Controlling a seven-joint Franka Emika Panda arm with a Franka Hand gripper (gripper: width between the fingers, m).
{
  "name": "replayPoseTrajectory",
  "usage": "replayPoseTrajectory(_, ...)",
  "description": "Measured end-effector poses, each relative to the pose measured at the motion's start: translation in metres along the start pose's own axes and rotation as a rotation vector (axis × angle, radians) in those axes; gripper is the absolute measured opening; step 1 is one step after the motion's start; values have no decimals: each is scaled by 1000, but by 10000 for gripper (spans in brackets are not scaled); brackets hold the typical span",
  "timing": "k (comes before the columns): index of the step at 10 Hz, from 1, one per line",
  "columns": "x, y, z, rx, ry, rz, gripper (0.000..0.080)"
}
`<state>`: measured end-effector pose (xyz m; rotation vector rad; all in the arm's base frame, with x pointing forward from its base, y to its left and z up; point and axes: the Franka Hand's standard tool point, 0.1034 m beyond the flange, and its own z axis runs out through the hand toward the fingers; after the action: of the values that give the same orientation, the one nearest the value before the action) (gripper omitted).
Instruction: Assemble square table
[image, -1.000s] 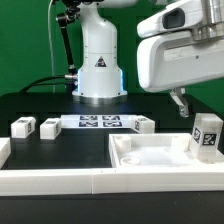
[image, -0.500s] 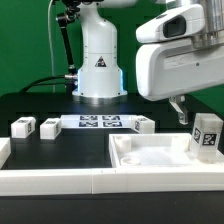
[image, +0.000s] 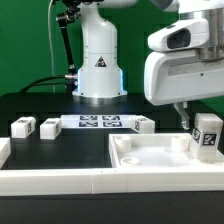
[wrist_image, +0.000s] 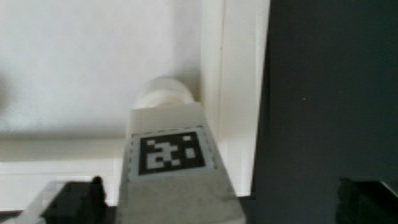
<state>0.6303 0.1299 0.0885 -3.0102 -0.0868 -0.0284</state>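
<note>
Tabletop (image: 150, 158) of the square table, a white tray with a raised rim, lies on the black table (image: 60, 150) at the exterior view's right, just behind the long white border wall (image: 50, 180) that runs along the front edge. The arm's white base (image: 98, 62) stands at the back, well apart from it. The gripper (wrist_image: 221, 199) hangs over the tabletop's near corner on the exterior view's right. Its jaws are spread wide and grasp nothing. In the wrist view the two dark fingertips (wrist_image: 80, 196) sit on either side of an upright tagged leg (wrist_image: 175, 150), with a gap showing on each side, much wider on one. That leg (image: 207, 135) stands in the tray close to the rim, tag facing the exterior camera. The marker board (image: 100, 122) lies flat in front of the base. Three more legs lie loose on the black table: two (image: 22, 126) (image: 48, 127) near each other at the exterior view's left, and one (image: 145, 123) just beside the marker board's other end. All three are well apart from the gripper.
</note>
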Motion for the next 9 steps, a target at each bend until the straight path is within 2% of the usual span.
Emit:
replayPoseTrajectory(3, 4, 7, -3, -1, 7, -54, 649)
replayPoseTrajectory(5, 6, 16, -5, -2, 12, -88, 390)
replayPoseTrajectory(6, 7, 17, -6, -2, 13, -90, 390)
replayPoseTrajectory(7, 7, 17, -5, -2, 14, -91, 287)
replayPoseTrajectory(9, 7, 17, -5, -2, 14, -79, 287)
